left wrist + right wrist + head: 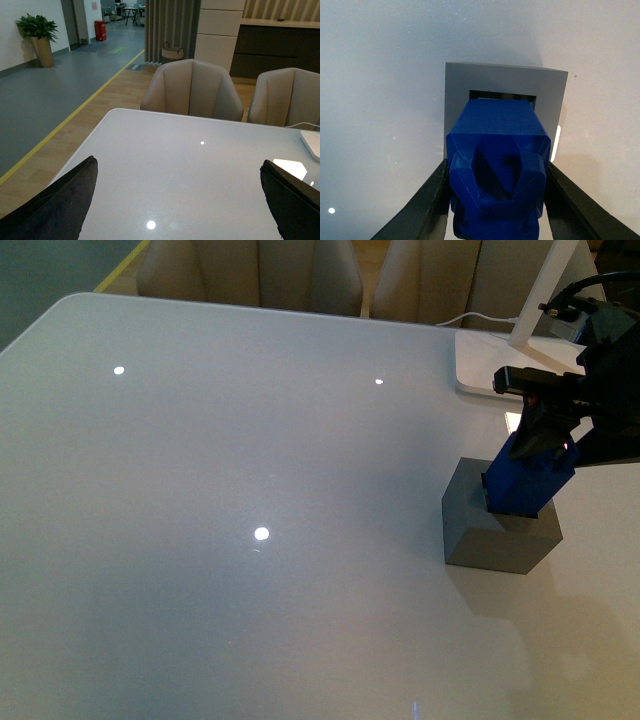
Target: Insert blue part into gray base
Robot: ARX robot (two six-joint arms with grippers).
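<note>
A glossy white tabletop (250, 460) fills the view, bare but for a few ceiling-light reflections and the work at the robot's right.

Nearest on that side stands the gray base (495, 535), flat on the tabletop with its square hole facing up. The blue part (525, 480) is right over it, clamped from both sides by the right pincer (545, 440). In the front view the part leans a little and its lower end meets the top of the base. In the right wrist view it covers most of the hole, and only a dark slit of the opening shows past its far edge. I cannot tell how deep the lower end has gone in, if at all.

The step in hand looks like the insertion itself — the part is at the mouth of the hole but not seated. The next move likely calls for squaring the part to the opening, pressing straight down, and only then letting go. A tilted push could jam a corner on the rim.

The left pincer (175, 215) is spread wide with nothing between its fingers, well away from the work.

Beyond the base lie a flat white lamp foot (495, 365) with its slanted stem and cable, then the chairs (192, 90) at the far edge.

Counted: one blue part, one gray base, two pincers, one lamp, two chairs.
</note>
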